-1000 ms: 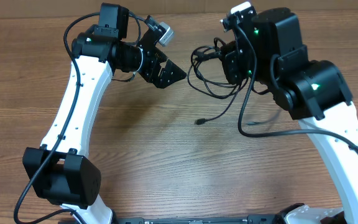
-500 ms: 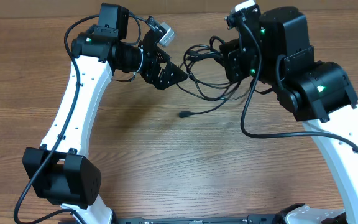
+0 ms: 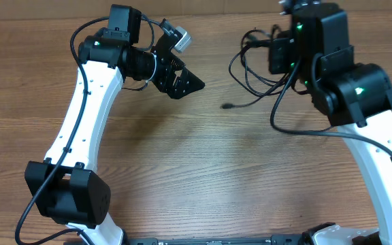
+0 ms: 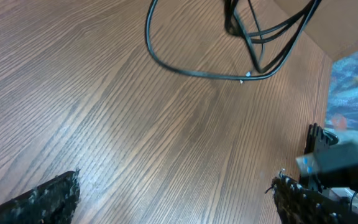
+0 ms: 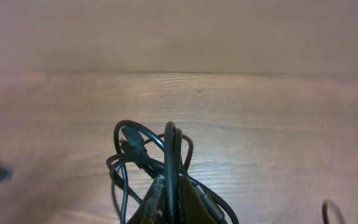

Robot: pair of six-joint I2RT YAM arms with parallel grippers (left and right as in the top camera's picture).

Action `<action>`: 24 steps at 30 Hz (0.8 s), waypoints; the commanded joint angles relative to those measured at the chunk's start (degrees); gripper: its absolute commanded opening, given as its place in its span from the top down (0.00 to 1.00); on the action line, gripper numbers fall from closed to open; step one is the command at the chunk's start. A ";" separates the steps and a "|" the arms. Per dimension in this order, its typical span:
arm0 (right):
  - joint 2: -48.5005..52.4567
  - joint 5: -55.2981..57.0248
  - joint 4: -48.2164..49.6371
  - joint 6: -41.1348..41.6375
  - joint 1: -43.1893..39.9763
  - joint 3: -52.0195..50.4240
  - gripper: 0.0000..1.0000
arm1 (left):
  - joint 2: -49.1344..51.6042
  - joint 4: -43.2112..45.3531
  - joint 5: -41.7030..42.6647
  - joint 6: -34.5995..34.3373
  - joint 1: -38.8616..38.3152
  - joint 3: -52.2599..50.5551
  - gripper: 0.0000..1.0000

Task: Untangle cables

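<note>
The cables (image 3: 254, 64) are seen bunched in one knot of loops at the far right of the table (image 3: 203, 170), apparently lifted off it; the bundle is pinched between the closed fingers of the right gripper (image 5: 170, 200) (this grip is shown only by the right wrist view, the arm hiding it from above); one loose end with a small plug (image 3: 228, 106) is trailed down toward the wood, and whether it touches cannot be told; the left gripper (image 4: 173, 190) is held wide open with nothing between its fingers, near the bundle but apart from it; no cord is seen laid out on its own, so the task is judged to be at an early stage: the loops are yet to be drawn apart and each cord separated; the surface is a brown wood-grain top; beyond its far edge a pale band (image 3: 46, 8) is seen, and at the right border of the left wrist view a bluish blur (image 4: 356, 87), which cannot be identified
</note>
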 commanded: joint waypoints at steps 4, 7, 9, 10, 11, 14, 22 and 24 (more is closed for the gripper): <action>-0.39 6.95 -1.01 23.69 -2.16 1.27 0.96 | -0.24 -0.70 -0.37 1.07 -0.42 -0.22 0.00; -0.35 7.19 -0.96 30.80 -2.80 1.27 0.96 | -0.24 -1.49 -0.37 1.07 -0.44 -0.22 0.01; -0.35 1.40 0.70 33.79 -2.89 1.27 0.96 | -0.24 -1.90 -0.31 1.07 -0.44 -0.22 0.00; -0.35 -1.33 1.73 33.75 -2.89 1.27 0.96 | -0.24 -2.10 -0.13 0.96 -0.44 -0.22 0.00; -0.35 -4.63 3.30 33.59 -2.91 1.27 0.96 | -0.22 -2.25 0.35 0.66 -0.46 -0.22 0.00; -0.35 -7.34 7.45 33.64 -2.91 1.27 0.96 | -0.22 -2.62 1.66 0.44 -1.18 -0.22 0.00; -0.35 -7.37 11.13 34.05 -4.09 1.27 0.96 | -0.22 -1.84 1.66 0.85 -6.78 -0.22 0.00; -0.35 -7.34 10.19 34.03 -4.09 1.27 0.96 | -0.22 -0.28 -0.46 1.53 -8.59 -0.22 0.01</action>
